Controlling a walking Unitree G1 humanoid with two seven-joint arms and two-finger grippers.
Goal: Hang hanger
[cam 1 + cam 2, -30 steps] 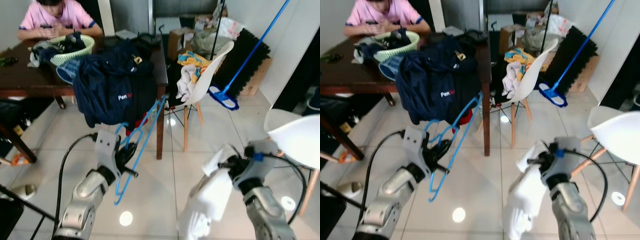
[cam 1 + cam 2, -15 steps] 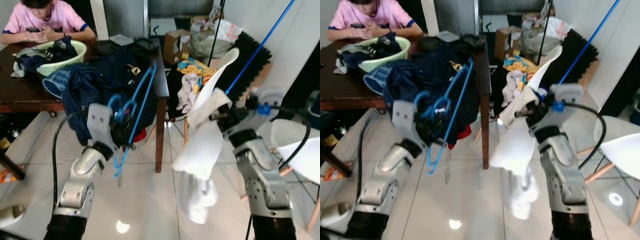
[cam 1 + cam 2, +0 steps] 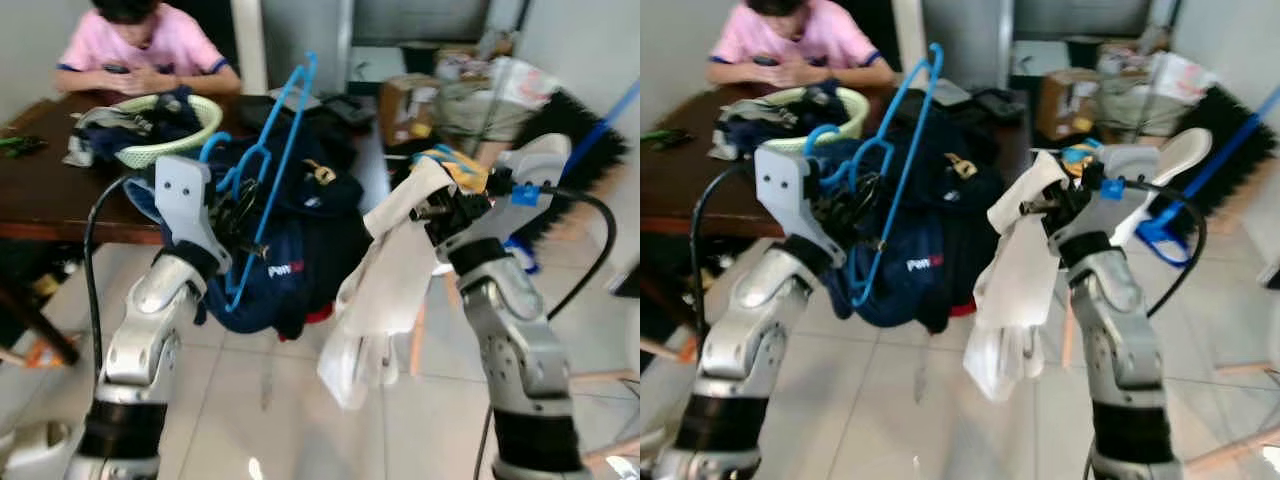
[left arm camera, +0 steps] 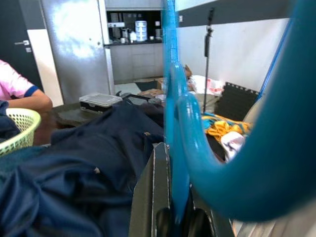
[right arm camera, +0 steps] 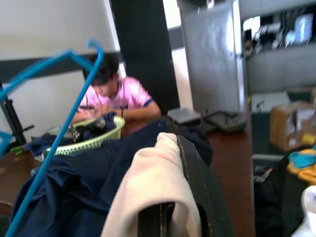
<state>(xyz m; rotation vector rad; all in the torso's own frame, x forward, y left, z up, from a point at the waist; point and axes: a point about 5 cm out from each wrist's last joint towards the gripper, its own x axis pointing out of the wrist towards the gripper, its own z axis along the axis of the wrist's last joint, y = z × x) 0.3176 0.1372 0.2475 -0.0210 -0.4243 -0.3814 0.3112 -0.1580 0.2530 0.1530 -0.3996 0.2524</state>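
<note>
The left hand (image 3: 238, 215) is gripping a blue hanger (image 3: 262, 175) while the right hand (image 3: 432, 208) is clutching a pale cloth (image 3: 385, 280), which should be eased onto it over the worktop (image 3: 45, 190).

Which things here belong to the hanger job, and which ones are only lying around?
Belonging to the job:
- blue hanger, held by the left gripper
- white garment, held by the right gripper

Only lying around:
- navy jacket
- green basket of clothes
- dark table
- person in pink
</note>
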